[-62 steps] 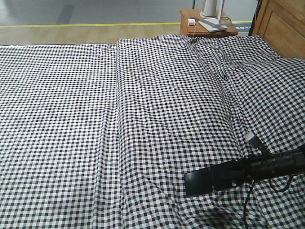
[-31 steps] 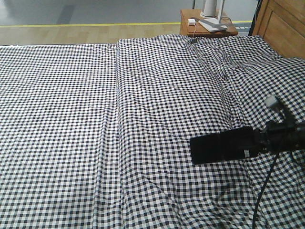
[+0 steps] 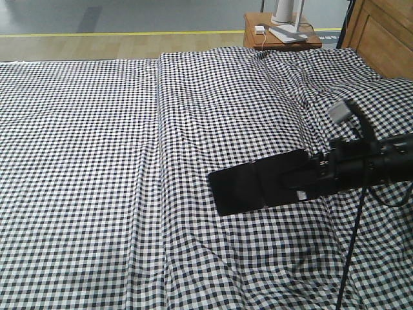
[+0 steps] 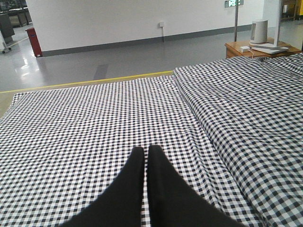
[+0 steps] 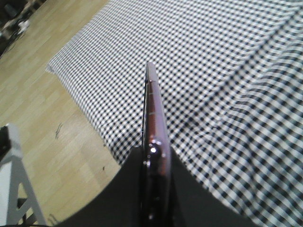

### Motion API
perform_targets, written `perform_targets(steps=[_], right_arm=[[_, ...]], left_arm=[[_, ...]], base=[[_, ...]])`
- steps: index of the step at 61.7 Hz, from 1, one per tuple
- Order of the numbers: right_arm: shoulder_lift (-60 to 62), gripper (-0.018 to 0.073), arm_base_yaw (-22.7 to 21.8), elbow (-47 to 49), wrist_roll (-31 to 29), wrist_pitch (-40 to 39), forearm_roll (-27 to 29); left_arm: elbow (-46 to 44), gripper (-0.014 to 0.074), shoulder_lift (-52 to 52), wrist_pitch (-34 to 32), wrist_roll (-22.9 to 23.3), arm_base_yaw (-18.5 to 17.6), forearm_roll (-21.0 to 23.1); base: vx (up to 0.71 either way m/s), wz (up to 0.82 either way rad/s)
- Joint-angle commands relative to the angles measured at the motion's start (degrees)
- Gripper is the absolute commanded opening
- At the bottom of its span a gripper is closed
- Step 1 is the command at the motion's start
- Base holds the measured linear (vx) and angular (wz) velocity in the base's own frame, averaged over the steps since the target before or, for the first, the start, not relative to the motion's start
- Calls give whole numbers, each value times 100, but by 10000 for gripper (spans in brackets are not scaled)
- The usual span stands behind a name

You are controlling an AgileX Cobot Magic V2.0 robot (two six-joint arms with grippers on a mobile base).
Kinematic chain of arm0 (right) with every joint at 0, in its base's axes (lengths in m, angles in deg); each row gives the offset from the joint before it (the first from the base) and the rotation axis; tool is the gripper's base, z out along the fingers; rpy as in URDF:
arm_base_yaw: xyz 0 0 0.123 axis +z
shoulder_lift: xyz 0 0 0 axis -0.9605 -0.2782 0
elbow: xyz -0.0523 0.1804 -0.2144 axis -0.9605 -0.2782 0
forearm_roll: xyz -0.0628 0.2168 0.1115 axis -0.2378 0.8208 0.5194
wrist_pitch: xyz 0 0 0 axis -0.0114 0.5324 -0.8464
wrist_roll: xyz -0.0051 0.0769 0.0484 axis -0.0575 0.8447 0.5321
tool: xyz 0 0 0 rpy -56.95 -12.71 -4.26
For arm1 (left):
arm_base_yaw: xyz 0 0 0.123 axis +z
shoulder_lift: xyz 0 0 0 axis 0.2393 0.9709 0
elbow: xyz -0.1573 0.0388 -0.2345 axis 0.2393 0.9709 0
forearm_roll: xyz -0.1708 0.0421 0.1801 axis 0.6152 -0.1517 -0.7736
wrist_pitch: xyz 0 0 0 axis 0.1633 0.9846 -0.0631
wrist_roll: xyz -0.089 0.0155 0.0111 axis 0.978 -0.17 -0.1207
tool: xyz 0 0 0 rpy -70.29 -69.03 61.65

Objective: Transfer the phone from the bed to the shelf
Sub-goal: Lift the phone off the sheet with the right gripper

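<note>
Two right fingers (image 5: 127,191) clamp the phone (image 3: 248,187) — now farther across the bed (image 3: 97,161), seemingly higher.

The right arm (image 3: 381,165) stretched in roughly level from the right edge, and the right gripper (image 3: 308,181) at its end was clamped on the phone (image 3: 248,188) — one finger against each broad face. The left gripper (image 4: 143,150) pointed forward and slightly down, its two black fingers (image 4: 135,170) pressed together with only a hairline seam between them.
</note>
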Motion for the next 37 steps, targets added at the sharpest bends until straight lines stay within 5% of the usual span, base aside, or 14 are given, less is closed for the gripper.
perform_targets(steps=[1,37], right_arm=[[271,-2,356,105,-16,655,429],[286,-2,2179,105,260,655,485]], left_arm=[[-122,1,-77,-415,33,-20,52],[-122,1,-77,-415,33,-20,52]], base=[[0,0],[0,0]])
